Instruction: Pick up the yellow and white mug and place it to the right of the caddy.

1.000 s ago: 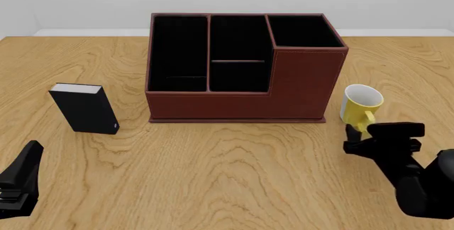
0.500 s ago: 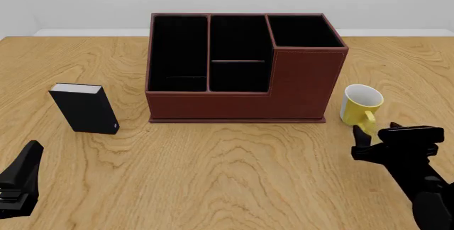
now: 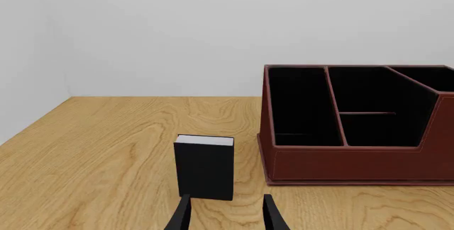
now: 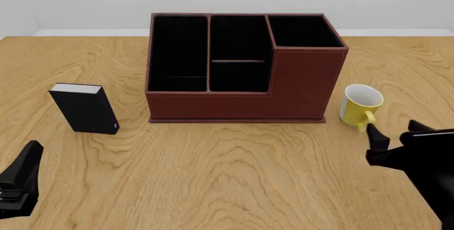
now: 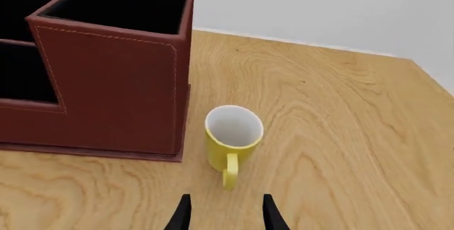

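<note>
The yellow and white mug (image 4: 360, 105) stands upright on the table just right of the caddy (image 4: 241, 65), a small gap between them, its handle pointing toward the near edge. In the right wrist view the mug (image 5: 233, 139) sits beside the caddy's tall corner section (image 5: 114, 76). My right gripper (image 4: 395, 135) is open and empty, a little nearer than the mug and to its right, not touching the handle; its fingers (image 5: 183, 213) show apart. My left gripper (image 4: 27, 169) rests low at the near left, open (image 3: 225, 216) and empty.
A small black book-like box (image 4: 85, 108) stands upright left of the caddy, straight ahead of the left gripper (image 3: 204, 167). The wooden table (image 4: 234, 177) ends at a pale wall behind the caddy.
My right gripper has drawn back from the mug's handle, toward the near right. The mug, the caddy and the left arm have stayed put.
</note>
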